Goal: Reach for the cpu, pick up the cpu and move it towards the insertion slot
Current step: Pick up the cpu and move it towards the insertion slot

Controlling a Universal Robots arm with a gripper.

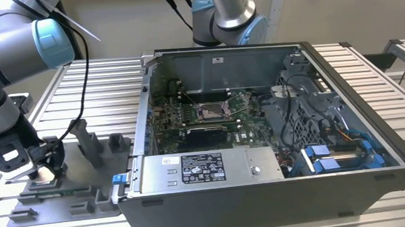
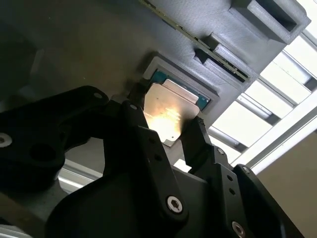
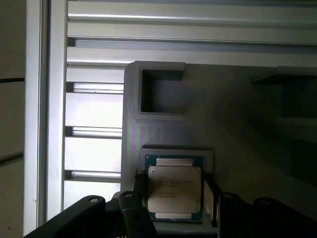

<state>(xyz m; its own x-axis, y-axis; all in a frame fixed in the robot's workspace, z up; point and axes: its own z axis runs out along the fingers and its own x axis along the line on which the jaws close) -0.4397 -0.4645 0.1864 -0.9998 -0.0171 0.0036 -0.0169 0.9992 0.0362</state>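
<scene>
On the slatted metal surface (image 1: 368, 66), the fingers (image 2: 197, 141) stood parted, straddling the cpu (image 3: 174, 191) without evident clamping. It lay in a grey tray (image 3: 163, 134) recess, probably locating it for grasping, well apart from the insertion slot (image 1: 210, 111) inside the computer case (image 1: 264, 204).

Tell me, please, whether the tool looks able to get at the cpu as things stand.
Probably yes: the open tool straddles the cpu in its grey fixture, with nothing between them.

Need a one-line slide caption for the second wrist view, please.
End effector astride the cpu, which lies in its grey fixture pocket.
</scene>
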